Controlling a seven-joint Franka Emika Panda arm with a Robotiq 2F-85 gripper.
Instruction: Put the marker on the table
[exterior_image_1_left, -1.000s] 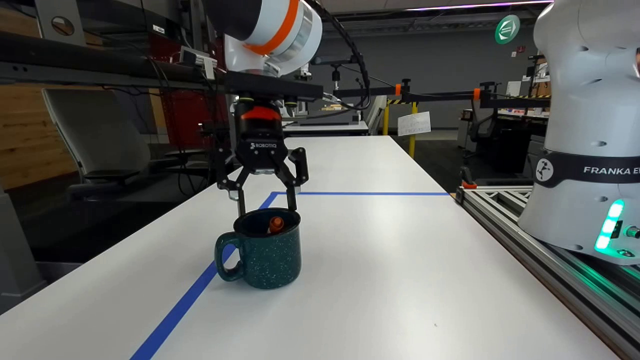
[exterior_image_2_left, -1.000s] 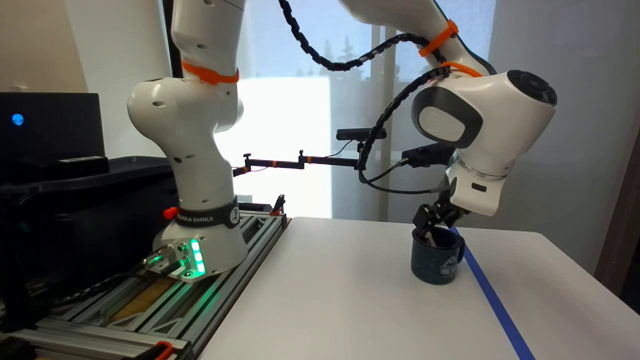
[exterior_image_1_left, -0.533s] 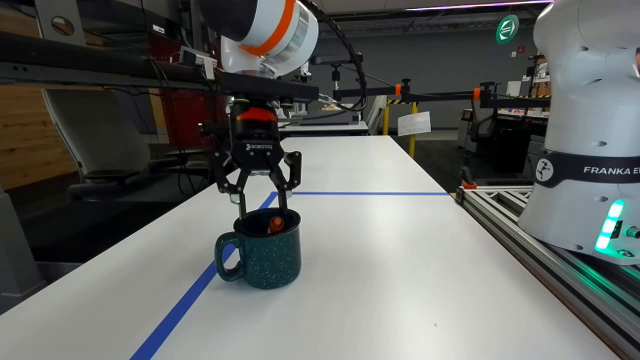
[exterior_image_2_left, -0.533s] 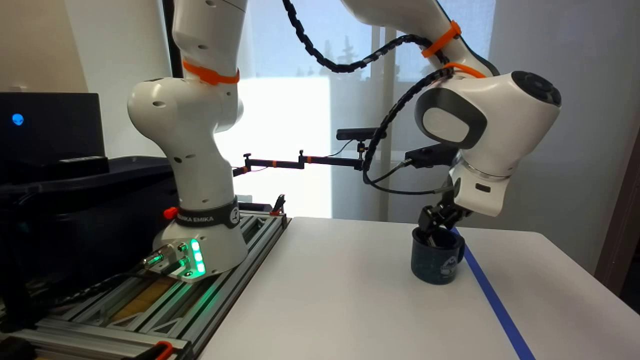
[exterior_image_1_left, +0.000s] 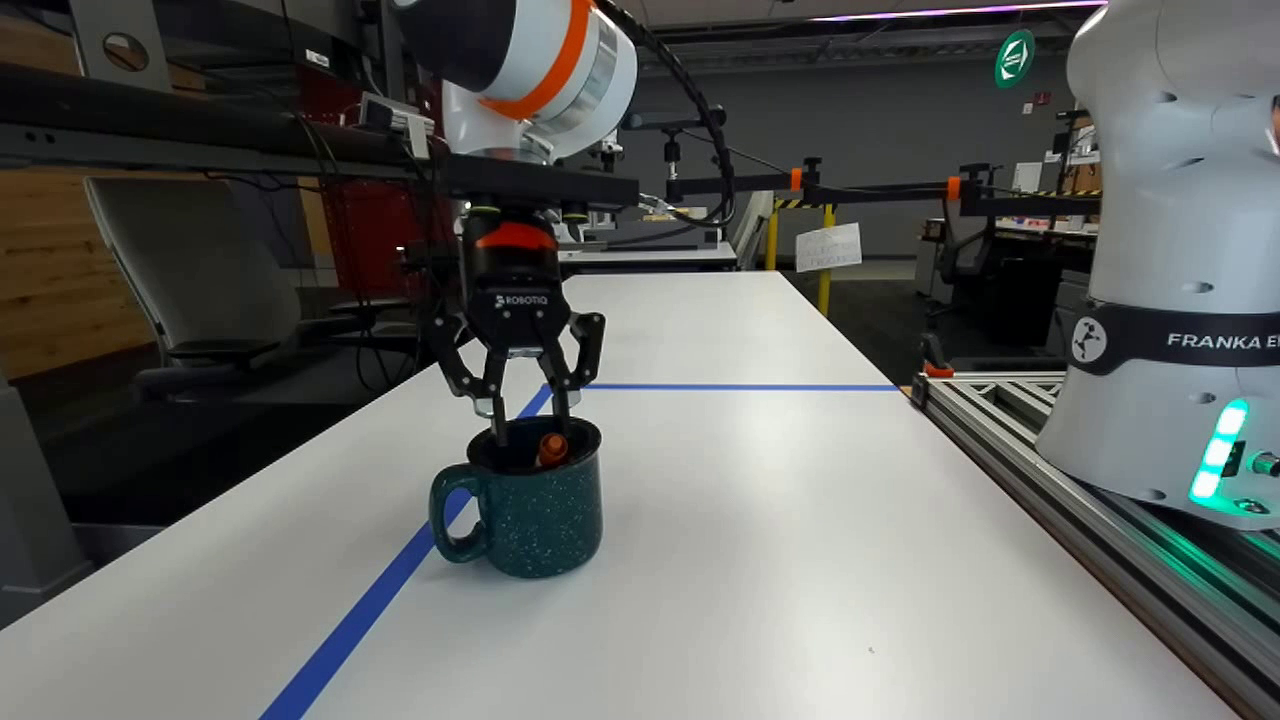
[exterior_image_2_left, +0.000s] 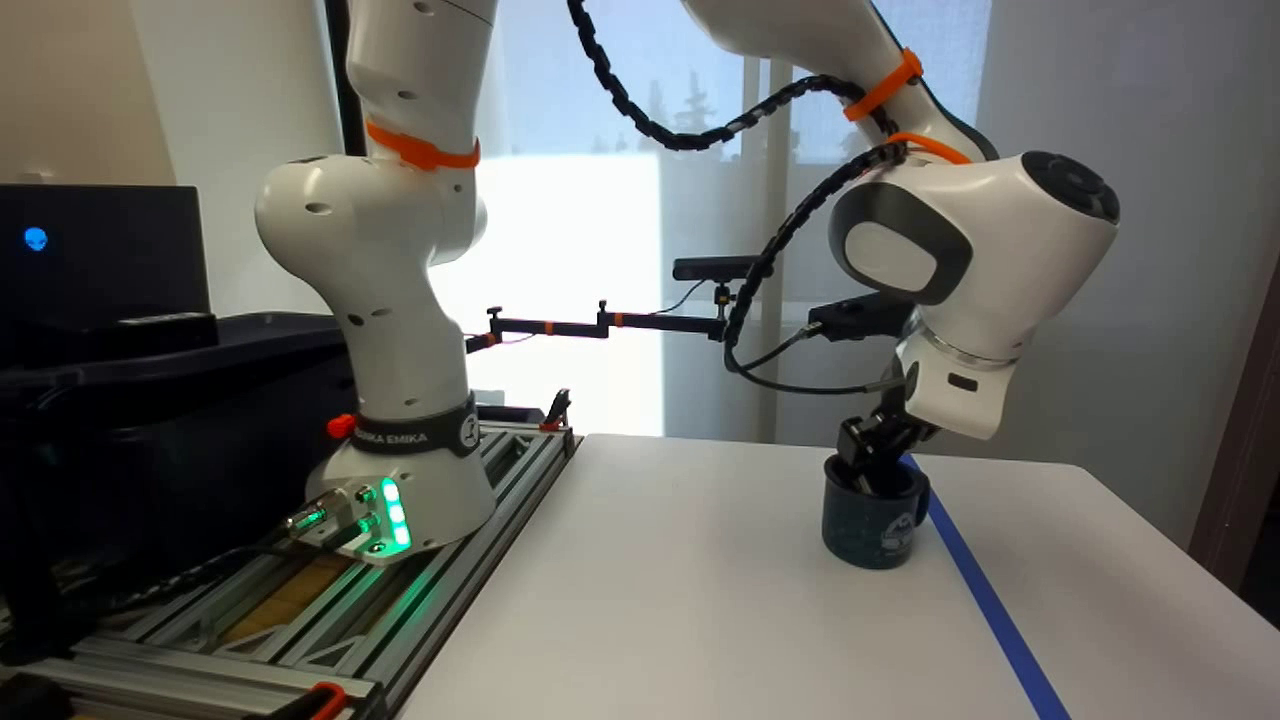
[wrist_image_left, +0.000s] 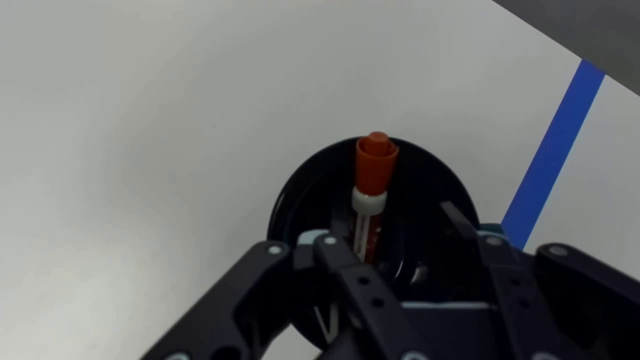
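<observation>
The marker, with a red-orange cap, a white collar and a dark red body, leans inside the dark teal mug. Its cap shows at the mug's mouth in an exterior view (exterior_image_1_left: 552, 450) and in the wrist view (wrist_image_left: 374, 172). The mug (exterior_image_1_left: 540, 525) stands upright on the white table (exterior_image_1_left: 800, 560) and also shows in an exterior view (exterior_image_2_left: 870, 535). My gripper (exterior_image_1_left: 531, 436) points down with both fingertips at the mug's mouth. In the wrist view the gripper (wrist_image_left: 400, 220) has its fingers apart, one close beside the marker's body. The marker's lower end is hidden.
The mug's handle (exterior_image_1_left: 455, 515) sticks out over a blue tape line (exterior_image_1_left: 375, 595). The robot's base (exterior_image_2_left: 400, 480) stands on a metal frame (exterior_image_2_left: 480, 570) along one table edge. A chair (exterior_image_1_left: 210, 270) stands beyond the opposite edge.
In an exterior view my gripper has moved slightly left, and its fingertips have gone lower into the mug. The fingers have come closer together. The mug and marker have not moved.
</observation>
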